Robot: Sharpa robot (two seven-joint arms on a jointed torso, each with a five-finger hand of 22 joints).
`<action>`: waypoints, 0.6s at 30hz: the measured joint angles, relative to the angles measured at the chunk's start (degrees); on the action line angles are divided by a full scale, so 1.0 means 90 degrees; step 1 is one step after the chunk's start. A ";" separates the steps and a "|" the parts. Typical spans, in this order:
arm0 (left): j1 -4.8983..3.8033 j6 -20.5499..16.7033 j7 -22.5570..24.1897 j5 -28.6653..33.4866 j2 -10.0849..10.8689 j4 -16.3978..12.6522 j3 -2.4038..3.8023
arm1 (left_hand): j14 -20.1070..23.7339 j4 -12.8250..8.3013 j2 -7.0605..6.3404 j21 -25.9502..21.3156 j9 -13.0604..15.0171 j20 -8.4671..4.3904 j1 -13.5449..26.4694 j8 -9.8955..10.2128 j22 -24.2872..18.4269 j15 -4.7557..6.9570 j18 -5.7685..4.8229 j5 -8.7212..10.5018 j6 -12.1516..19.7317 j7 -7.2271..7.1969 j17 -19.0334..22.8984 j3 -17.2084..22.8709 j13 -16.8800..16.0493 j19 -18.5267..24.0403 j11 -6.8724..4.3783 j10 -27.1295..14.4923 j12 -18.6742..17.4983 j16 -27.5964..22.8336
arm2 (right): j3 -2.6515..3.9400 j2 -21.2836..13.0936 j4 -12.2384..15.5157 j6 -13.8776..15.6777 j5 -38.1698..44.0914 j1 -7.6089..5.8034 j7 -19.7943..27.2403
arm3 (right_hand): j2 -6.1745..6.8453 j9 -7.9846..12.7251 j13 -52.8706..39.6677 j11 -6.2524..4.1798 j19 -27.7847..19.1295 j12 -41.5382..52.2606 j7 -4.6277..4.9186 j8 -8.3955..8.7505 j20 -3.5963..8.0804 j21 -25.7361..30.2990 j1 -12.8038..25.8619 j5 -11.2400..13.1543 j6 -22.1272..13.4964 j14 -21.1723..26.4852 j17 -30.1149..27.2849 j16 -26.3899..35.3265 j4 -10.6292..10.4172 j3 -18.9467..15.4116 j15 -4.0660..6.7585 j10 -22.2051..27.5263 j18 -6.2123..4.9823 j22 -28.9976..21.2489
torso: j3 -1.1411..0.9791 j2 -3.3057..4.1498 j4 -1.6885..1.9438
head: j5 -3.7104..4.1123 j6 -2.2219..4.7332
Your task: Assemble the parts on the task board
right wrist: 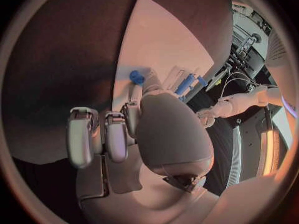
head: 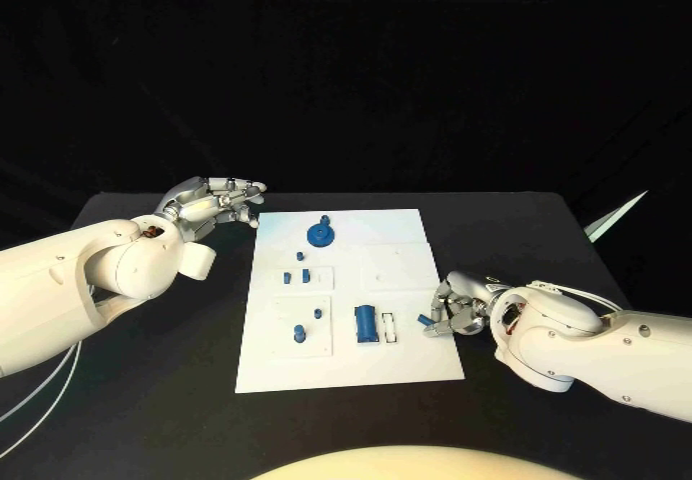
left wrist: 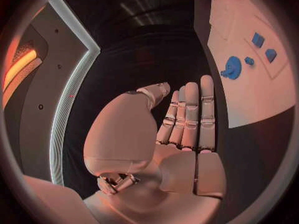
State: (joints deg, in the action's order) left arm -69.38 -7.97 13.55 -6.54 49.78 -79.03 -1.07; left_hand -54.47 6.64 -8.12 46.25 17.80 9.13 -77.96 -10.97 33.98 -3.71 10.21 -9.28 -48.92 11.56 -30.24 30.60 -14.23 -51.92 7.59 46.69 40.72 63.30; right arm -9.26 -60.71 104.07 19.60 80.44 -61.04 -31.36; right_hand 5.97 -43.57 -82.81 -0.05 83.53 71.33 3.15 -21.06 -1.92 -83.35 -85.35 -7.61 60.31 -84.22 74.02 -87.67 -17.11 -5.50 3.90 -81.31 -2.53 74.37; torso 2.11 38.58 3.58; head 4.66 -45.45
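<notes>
The white task board (head: 408, 268) lies in the middle of the black table. A round blue part (head: 320, 235) sits near its far edge, also seen as the round blue part (left wrist: 231, 67) in the left wrist view. Small blue pieces (head: 300, 273) lie in the left recesses, and a longer blue block (head: 366, 323) stands near the front. My right hand (head: 459, 308) is at the board's right edge, fingers curled, pinching a small blue part (head: 428, 321), which is the same small blue part (right wrist: 136, 76) at its fingertips. My left hand (head: 216, 205) hovers off the board's far left corner, fingers straight, holding nothing.
Bare black table surrounds the board on all sides. A white slotted piece (head: 389, 326) lies beside the blue block. Two more small blue pieces (head: 307, 326) sit in the front left recess.
</notes>
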 measured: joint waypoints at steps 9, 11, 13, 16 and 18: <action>0.0000 0.0000 -0.0001 0.0000 0.0002 -0.0003 0.0000 | 0.0000 0.0000 0.0000 0.0000 0.0000 0.0000 0.0000 0.0000 0.0000 0.0000 0.0000 0.0000 0.0000 0.0000 0.0000 0.0000 0.0000 0.0000 0.0000 0.0000 0.0000 0.0000 | -0.0005 0.0030 0.0063 0.0081 0.0018 0.0010 -0.0081 | 0.0136 0.0015 0.0139 0.0000 0.0000 -0.0012 0.0079 0.0138 0.0000 -0.0071 -0.0130 0.0296 0.0080 0.0000 0.0000 -0.0042 -0.0142 0.0775 0.0001 0.0000 0.0001 0.0000 | 0.0000 -0.0007 -0.0002 | 0.0005 -0.0007; 0.0000 0.0000 -0.0001 0.0000 0.0002 -0.0003 0.0000 | 0.0000 0.0000 0.0000 0.0000 0.0000 0.0000 0.0000 0.0000 0.0000 0.0000 -0.0001 0.0000 0.0000 0.0000 0.0000 0.0000 0.0000 0.0000 0.0000 0.0000 0.0000 0.0000 | -0.0007 0.0028 0.0086 0.0147 -0.0088 0.0015 -0.0081 | 0.0204 0.0016 0.0224 0.0000 0.0000 -0.0014 0.0080 0.0253 0.0000 -0.0071 -0.0139 0.0297 0.0076 0.0000 0.0000 -0.0042 -0.0122 0.1059 0.0002 0.0000 0.0001 0.0000 | -0.0001 -0.0007 -0.0002 | 0.0005 0.0000; 0.0000 0.0000 -0.0001 0.0000 0.0002 -0.0002 0.0000 | 0.0000 0.0000 0.0000 0.0000 0.0000 0.0000 0.0000 0.0000 -0.0001 0.0000 0.0000 0.0000 0.0000 0.0000 0.0000 0.0000 0.0000 0.0000 0.0000 0.0000 0.0000 0.0000 | -0.0011 0.0021 0.0122 0.0231 -0.0263 0.0018 -0.0075 | 0.0342 0.0015 0.0581 0.0000 0.0000 -0.0061 0.0082 0.0329 0.0000 -0.0073 0.0001 0.0297 0.0027 0.0000 0.0000 -0.0052 -0.0019 0.1656 0.0003 -0.0001 0.0001 0.0000 | -0.0001 -0.0008 -0.0001 | 0.0006 0.0007; 0.0000 0.0000 -0.0003 0.0000 0.0001 0.0000 0.0001 | 0.0000 0.0000 0.0000 0.0000 0.0000 0.0000 0.0000 0.0000 0.0000 0.0000 0.0000 0.0000 0.0000 0.0000 0.0000 0.0000 0.0000 0.0000 0.0000 0.0000 0.0000 0.0000 | -0.0023 0.0007 0.0182 0.0332 -0.0495 0.0015 -0.0061 | 0.0571 0.0009 0.0836 0.0000 0.0000 -0.0137 0.0105 0.0335 0.0000 -0.0075 0.0365 0.0297 -0.0068 0.0000 0.0000 -0.0053 0.0312 0.2639 0.0003 -0.0002 0.0002 0.0000 | -0.0002 -0.0008 -0.0002 | 0.0004 0.0012; 0.0000 -0.0001 -0.0004 0.0000 0.0001 0.0002 0.0001 | 0.0000 0.0000 0.0000 0.0000 0.0000 0.0000 0.0000 0.0000 0.0000 0.0000 0.0000 0.0000 0.0000 0.0000 0.0000 0.0000 0.0000 0.0000 0.0000 0.0000 0.0000 0.0000 | -0.0041 0.0001 0.0242 0.0390 -0.0683 0.0001 -0.0046 | 0.0683 0.0081 0.0836 0.0000 0.0000 -0.0137 0.0099 0.0336 0.0000 -0.0075 0.0647 0.0297 -0.0130 0.0000 0.0000 -0.0053 0.0598 0.3117 0.0003 -0.0002 0.0002 0.0000 | -0.0002 -0.0008 -0.0001 | 0.0002 0.0017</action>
State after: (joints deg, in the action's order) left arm -69.38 -7.99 13.51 -6.54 49.79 -79.01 -1.06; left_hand -54.47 6.64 -8.12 46.25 17.80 9.13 -77.96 -10.97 33.98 -3.71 10.21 -9.28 -48.92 11.56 -30.24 30.60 -14.23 -51.92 7.58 46.69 40.72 63.30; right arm -9.63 -60.70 106.25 23.11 74.29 -61.03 -31.77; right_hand 12.12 -42.84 -75.29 -0.05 83.53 70.10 4.04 -18.03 -1.92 -84.03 -79.53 -4.93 59.15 -84.22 74.02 -88.15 -11.73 22.55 3.93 -81.32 -2.52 74.37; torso 2.10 38.51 3.57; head 4.68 -45.30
